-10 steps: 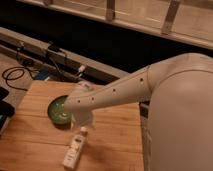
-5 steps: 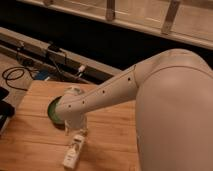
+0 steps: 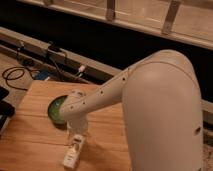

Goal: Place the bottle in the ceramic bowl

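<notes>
**Gripper over the bottle, bowl waiting just behind**

Here we are at the wooden table [image 3: 30, 145]. The big white arm [image 3: 107, 92] reaches down and across from the right, and the gripper [image 3: 79, 132] hangs low over the far end of the bottle [image 3: 73, 154]. The gripper is partly open, but whether it is touching the bottle at all, I cannot tell from this angle.

The bottle lies flat on the wood near the front edge, its long axis running roughly away from us. That puts its upper end right under the gripper, and by my reading this is the pickup step, not the drop.

The bowl [image 3: 55, 109] sits just beyond, to the left of the wrist, which partly hides it. It is close, so the carry should be short. The bowl looks empty, so the task is not yet done.

The bottle itself is slim and white with a pale label band. I cannot tell which end carries the cap.
</notes>
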Action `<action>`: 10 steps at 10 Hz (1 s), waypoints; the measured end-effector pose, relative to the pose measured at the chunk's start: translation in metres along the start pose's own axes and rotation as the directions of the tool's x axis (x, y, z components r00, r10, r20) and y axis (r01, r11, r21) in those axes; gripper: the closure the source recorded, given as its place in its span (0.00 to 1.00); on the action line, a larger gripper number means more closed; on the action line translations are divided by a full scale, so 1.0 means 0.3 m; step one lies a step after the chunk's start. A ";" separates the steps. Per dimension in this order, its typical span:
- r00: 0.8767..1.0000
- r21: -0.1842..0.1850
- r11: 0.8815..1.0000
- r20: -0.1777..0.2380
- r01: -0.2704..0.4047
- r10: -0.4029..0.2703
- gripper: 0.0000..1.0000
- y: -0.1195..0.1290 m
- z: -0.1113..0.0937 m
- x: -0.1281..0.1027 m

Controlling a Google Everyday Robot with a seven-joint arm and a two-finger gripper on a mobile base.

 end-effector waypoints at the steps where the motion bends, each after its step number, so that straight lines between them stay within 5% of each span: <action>1: 1.000 -0.012 1.000 -0.015 -0.005 0.005 0.35 -0.004 0.026 0.005; 5: 0.997 -0.075 0.997 -0.082 -0.015 0.009 0.42 0.005 0.131 0.029; 10: 0.999 -0.041 0.999 -0.035 -0.006 0.005 0.93 0.009 0.069 0.012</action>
